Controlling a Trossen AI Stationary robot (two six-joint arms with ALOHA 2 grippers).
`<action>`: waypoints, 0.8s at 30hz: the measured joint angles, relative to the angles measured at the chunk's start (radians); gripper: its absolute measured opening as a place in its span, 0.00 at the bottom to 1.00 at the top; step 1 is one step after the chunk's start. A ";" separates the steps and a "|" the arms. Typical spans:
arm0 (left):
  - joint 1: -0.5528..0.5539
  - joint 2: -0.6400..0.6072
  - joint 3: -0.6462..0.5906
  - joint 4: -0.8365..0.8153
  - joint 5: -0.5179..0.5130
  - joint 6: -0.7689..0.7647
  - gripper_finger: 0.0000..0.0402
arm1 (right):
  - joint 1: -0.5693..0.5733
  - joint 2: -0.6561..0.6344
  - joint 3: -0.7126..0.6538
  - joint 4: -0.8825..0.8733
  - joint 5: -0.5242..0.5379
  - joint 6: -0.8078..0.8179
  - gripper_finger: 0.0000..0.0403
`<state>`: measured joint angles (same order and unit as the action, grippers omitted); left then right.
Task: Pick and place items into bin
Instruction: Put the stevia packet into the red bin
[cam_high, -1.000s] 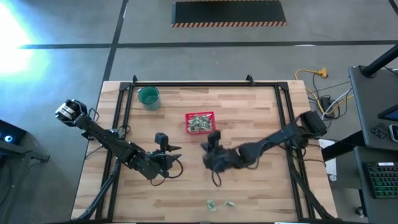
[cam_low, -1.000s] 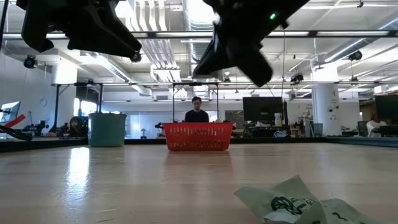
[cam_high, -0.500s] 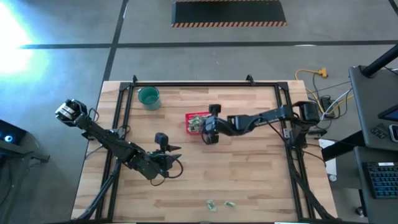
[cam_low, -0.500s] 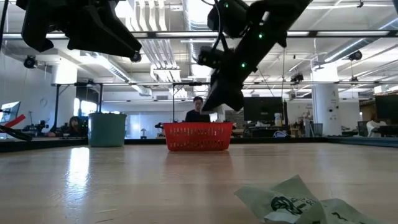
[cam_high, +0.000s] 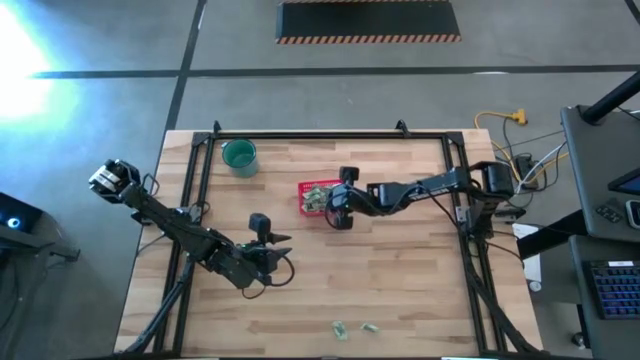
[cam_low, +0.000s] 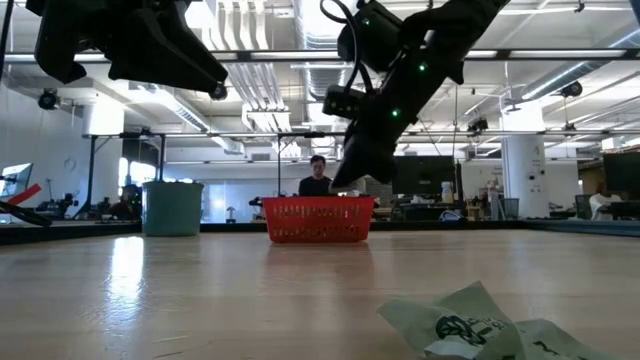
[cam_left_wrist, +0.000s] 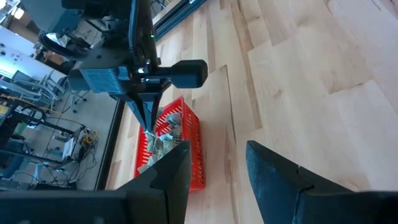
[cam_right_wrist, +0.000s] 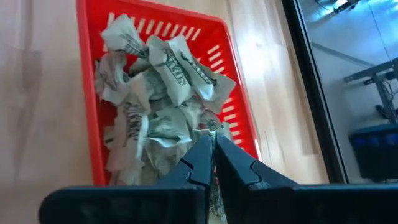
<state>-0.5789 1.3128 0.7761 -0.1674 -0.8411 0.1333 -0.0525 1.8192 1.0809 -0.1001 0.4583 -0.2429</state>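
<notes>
High view: red basket (cam_high: 321, 196) mid-desk (cam_high: 400, 290), heaped with packets (cam_right_wrist: 155, 118); two packets (cam_high: 354, 327) remain near the front edge; right gripper (cam_high: 337, 212) over the basket, fingers pressed together, holding nothing; left gripper (cam_high: 285, 262) waits, fingers spread, empty.

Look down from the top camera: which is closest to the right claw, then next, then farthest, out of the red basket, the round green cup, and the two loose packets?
1. Red mesh plastic basket, right beside the right gripper.
2. Round teal-green cup, far-left corner.
3. Two crinkly green-and-white packets, near front edge; roughly as far as the cup, hard to call.
</notes>
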 joint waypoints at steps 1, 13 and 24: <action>0.000 0.000 0.000 0.000 0.000 0.000 0.34 | 0.000 0.000 0.000 0.000 0.000 0.000 0.04; 0.000 0.000 0.000 0.000 0.000 -0.016 0.34 | 0.015 -0.087 0.000 -0.118 -0.040 0.050 0.27; 0.001 0.016 -0.002 0.114 0.389 0.041 0.34 | 0.228 -0.362 -0.064 -0.331 -0.300 0.351 0.27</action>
<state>-0.5781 1.3287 0.7741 -0.0529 -0.4518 0.1748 0.1751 1.4567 1.0173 -0.4308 0.1582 0.1084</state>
